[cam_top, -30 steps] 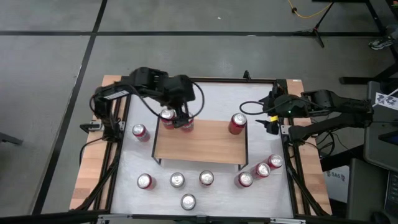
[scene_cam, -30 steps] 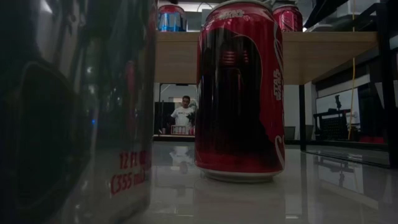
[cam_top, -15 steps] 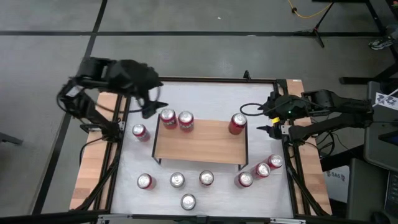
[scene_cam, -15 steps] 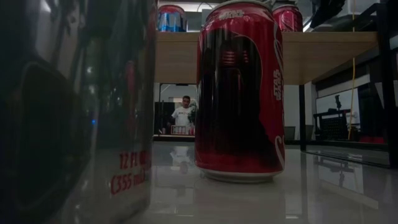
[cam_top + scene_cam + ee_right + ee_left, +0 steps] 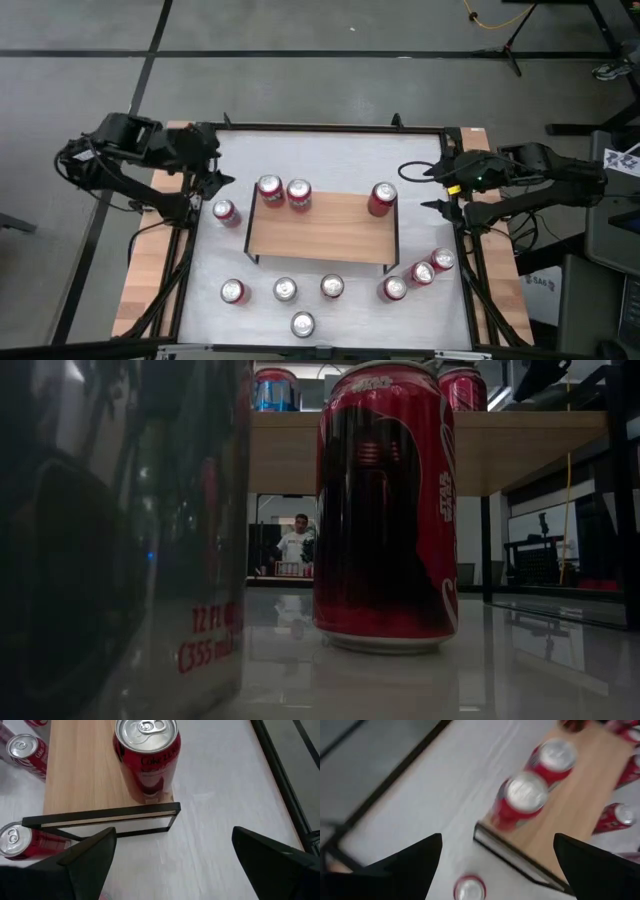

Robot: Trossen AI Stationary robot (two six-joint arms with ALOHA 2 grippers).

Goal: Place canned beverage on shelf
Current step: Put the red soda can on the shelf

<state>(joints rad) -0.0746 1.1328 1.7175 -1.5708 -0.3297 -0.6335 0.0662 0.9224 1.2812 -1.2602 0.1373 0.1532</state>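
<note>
The shelf [image 5: 320, 228], a low wooden plank on a thin black frame, stands mid-table. Three red cans stand upright on its far edge: two at the left corner [image 5: 270, 190] [image 5: 298, 192] and one at the right corner [image 5: 382, 198]. My left gripper [image 5: 210, 172] hangs open over the table's left edge, apart from the cans; its wrist view shows the two left cans [image 5: 522, 800] ahead of its fingers. My right gripper [image 5: 435, 192] waits open at the table's right edge, facing the right can [image 5: 146, 757].
Several more red cans stand on the white tabletop: one left of the shelf [image 5: 224, 211], a row near its front [image 5: 285, 290], one at the near edge [image 5: 302, 324] and a cluster at the right [image 5: 422, 272]. The table's black frame rail [image 5: 330, 128] rims the surface.
My left gripper has drawn back from above the two cans at the shelf's far left corner toward the table's left edge, staying open and rolling somewhat. Both cans stay upright on the shelf.
</note>
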